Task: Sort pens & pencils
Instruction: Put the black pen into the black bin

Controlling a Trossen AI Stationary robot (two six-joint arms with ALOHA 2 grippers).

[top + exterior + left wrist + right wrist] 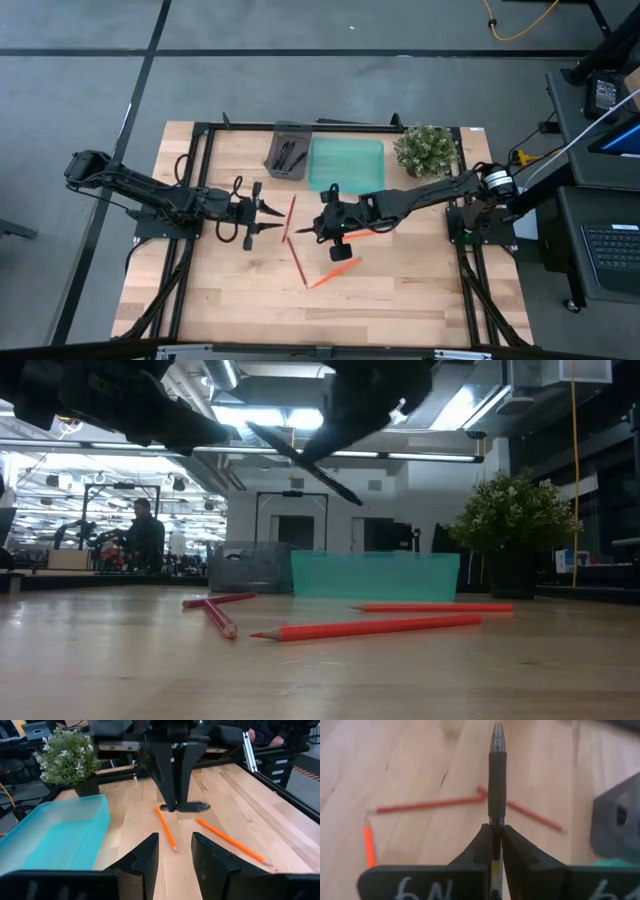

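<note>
My right gripper hovers over the middle of the table, shut on a black pen that shows aloft in the low view. My left gripper is open, level and just left of it, touching nothing. Two red pencils and two orange pencils lie flat on the wood around them. More black pens lie in the grey tray at the far side. My right gripper pinches the pen between its two fingers, on the barrel just behind the rubber grip. The fingers slant down from the table's right. The pen sticks out past the fingertips, tip toward the table's left, tilted and lifted clear of the table.
A teal tray sits beside the grey one at the far edge, and a potted plant stands at the far right. A black frame runs along the table's edges. Bare wood spreads toward the near edge. A person is in the room behind.
</note>
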